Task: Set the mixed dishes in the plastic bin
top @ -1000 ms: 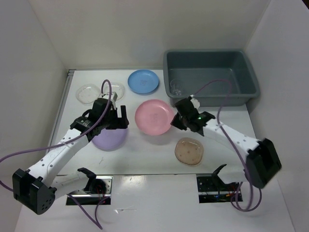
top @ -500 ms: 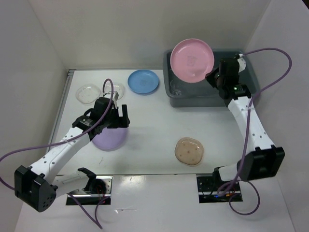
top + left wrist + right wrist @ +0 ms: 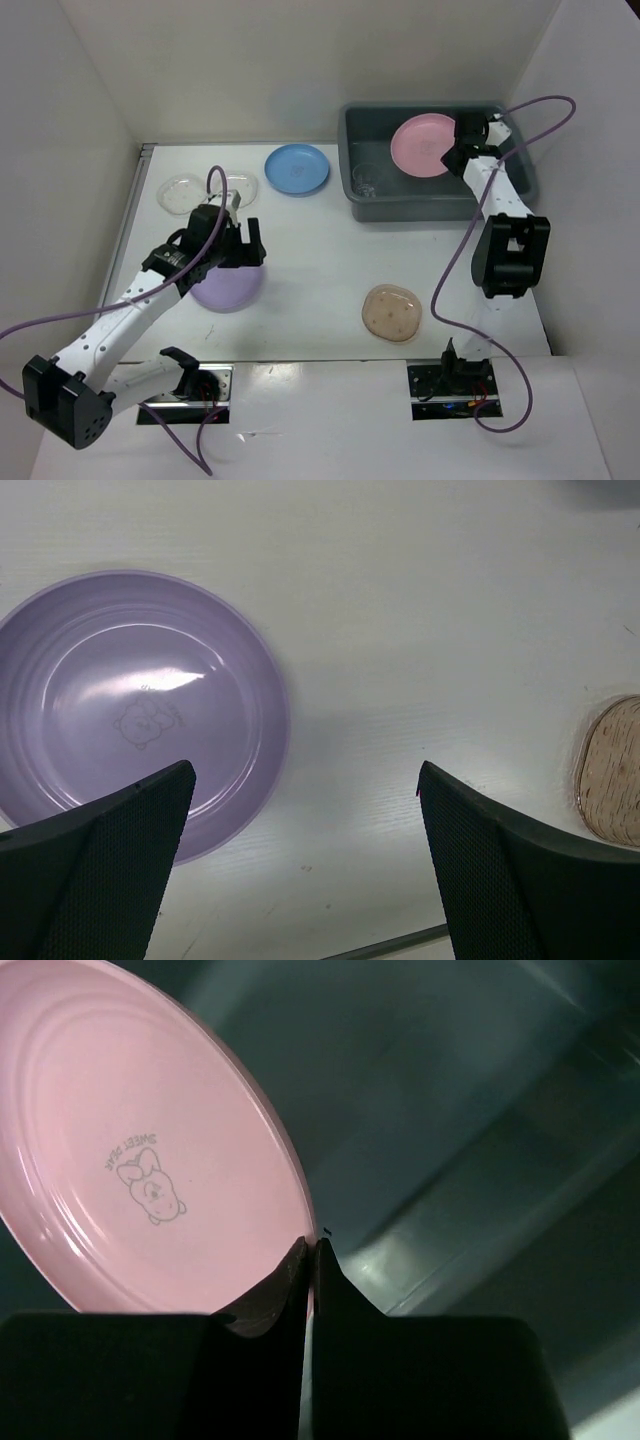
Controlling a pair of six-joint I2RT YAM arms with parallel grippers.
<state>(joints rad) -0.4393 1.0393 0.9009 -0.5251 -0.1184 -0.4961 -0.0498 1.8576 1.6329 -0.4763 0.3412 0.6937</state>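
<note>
Your right hand (image 3: 312, 1255) is pinched shut on the rim of the pink plate (image 3: 130, 1160) and holds it tilted over the inside of the grey plastic bin (image 3: 400, 205) — whether the plate touches the bin's floor cannot be told. Your left hand (image 3: 310, 865) is spread wide above the tabletop (image 3: 320, 240), gripping nothing, with one finger over the edge of the lavender plate (image 3: 140, 710). The tan speckled plate (image 3: 392, 312) lies well apart to its right. The blue plate (image 3: 297, 168) sits just left of the bin, and two clear plastic plates (image 3: 183, 193) lie side by side at the far left — all on the tabletop, outside the bin.
</note>
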